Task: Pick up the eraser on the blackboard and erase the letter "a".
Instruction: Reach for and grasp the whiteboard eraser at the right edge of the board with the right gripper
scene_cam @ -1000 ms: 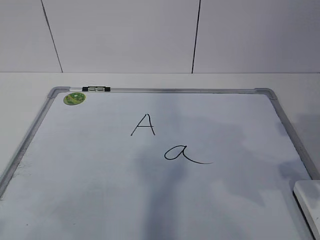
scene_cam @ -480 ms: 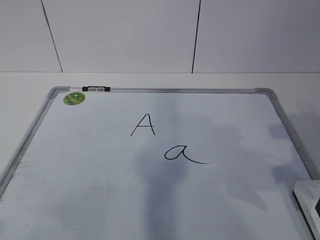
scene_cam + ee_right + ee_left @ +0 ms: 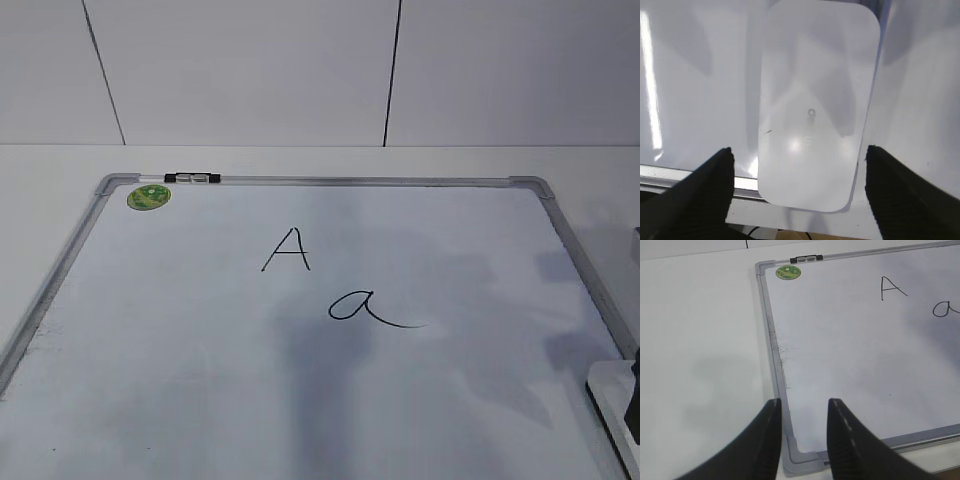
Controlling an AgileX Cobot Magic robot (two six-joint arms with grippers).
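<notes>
Your right gripper (image 3: 797, 182) is hanging wide open over the eraser (image 3: 816, 105), touching nothing. Your left gripper (image 3: 804, 412) is hovering open above the blackboard (image 3: 771, 335) corner, well apart from the green sticker (image 3: 788, 273).

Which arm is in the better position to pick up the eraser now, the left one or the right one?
The right. The right gripper hangs open directly above the eraser, one finger on each side. The left gripper is at the opposite, near-left corner of the blackboard, with no eraser in its view.
</notes>
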